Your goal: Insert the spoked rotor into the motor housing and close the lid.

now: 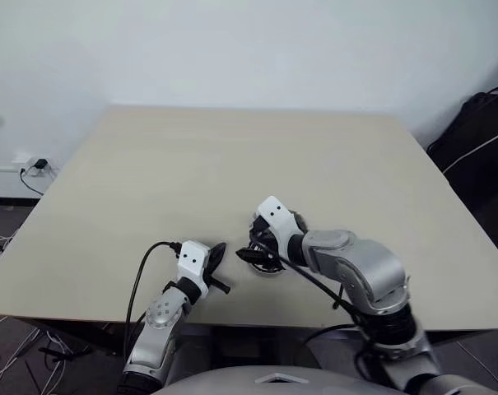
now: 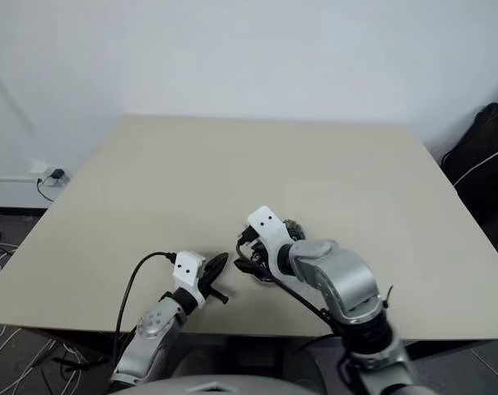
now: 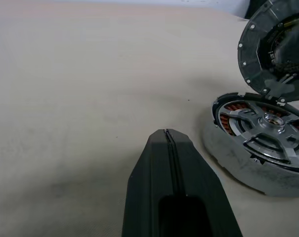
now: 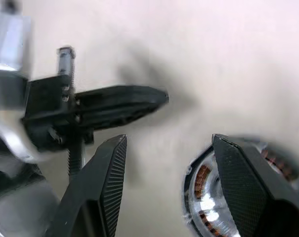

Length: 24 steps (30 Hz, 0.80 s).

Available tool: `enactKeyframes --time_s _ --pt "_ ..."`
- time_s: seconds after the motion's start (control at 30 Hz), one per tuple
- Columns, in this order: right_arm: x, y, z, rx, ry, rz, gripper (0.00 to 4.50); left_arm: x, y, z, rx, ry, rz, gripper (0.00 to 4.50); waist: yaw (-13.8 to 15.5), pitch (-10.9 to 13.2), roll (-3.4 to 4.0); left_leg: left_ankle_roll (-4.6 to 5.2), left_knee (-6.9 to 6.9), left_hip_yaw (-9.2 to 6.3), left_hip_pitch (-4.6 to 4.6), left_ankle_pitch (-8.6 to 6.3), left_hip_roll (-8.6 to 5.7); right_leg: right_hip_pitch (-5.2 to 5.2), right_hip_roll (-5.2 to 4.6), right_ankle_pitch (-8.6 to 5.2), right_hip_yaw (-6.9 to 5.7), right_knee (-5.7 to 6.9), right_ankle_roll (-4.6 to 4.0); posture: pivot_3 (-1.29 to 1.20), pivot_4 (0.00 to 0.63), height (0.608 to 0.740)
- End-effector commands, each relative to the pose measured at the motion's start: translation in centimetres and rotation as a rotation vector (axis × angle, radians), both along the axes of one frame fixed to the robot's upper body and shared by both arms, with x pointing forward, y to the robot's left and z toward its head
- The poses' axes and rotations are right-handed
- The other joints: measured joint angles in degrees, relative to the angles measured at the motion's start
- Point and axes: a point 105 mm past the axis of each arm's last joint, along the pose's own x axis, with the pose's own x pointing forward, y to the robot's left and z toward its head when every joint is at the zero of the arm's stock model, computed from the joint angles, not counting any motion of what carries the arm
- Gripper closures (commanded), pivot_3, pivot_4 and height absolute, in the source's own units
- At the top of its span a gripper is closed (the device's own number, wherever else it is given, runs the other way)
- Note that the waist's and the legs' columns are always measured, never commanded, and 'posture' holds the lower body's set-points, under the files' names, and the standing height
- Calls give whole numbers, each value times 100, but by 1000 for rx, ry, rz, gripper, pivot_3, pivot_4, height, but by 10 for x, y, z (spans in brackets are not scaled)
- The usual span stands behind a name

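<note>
**Hovering over the motor with the rotor seated**

Sitting near the front edge of the beige table (image 1: pixel 232 164), the motor housing (image 3: pixel 238 158) shows its coppery-brown windings around a silver hub. The spoked rotor (image 3: pixel 268 131) lies inside it, silver spokes fanning out over the windings. Above and behind the housing, a dark round disc with small rim screws (image 3: pixel 268 44) stands tilted on edge; whether this is the lid cannot be told.

The right gripper (image 4: pixel 164 187) hangs just over the housing, angled down, its two black fingers spread apart with nothing between them; one finger (image 4: pixel 238 182) crosses in front of the housing's rim. The left gripper (image 3: pixel 168 136) rests low on the table just beside the housing, its fingers pressed together and empty, apart from the motor.
</note>
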Motion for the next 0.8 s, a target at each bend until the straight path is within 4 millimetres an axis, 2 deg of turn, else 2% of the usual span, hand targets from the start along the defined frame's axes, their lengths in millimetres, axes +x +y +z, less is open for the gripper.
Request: enactKeyframes --time_s 0.03,0.1,0.2,0.37,0.7,0.8 --pt "-4 -8 -3 -173 -178 221 1550 5 -1 9 -16 -33 5 4500 0 2 2 -1 1 1 -1 0 -1 0 0 0 0 -2 0 0 0 740" --pt "-5 -22 -16 -312 -241 337 1550 6 -1 9 -18 -34 5 4500 -3 2 1 0 2 2 -1 0 -3 0 -3 -4 -1 -7 6 0 0 740" --pt "-7 -32 -26 -401 -271 445 1550 6 -1 9 -21 -34 6 4500 -16 5 -3 -1 1 3 0 1 -2 0 -1 -8 0 -6 11 0 0 740" --pt "-8 -35 -37 -439 -275 524 1550 6 0 9 -24 -33 13 4500 29 7 -6 -3 5 0 2 3 2 3 2 -18 -2 1 27 0 0 740" --pt "-4 -34 -48 -455 -263 552 1550 5 1 9 -29 -31 24 4500 56 7 -7 -5 17 0 0 4 1 6 -4 -2 -2 0 16 0 0 740" --pt "-4 -38 -54 -473 -252 551 2110 6 1 9 -29 -32 28 4500 55 6 -7 -5 17 0 0 4 1 6 -4 -2 -1 0 16 0 0 740"
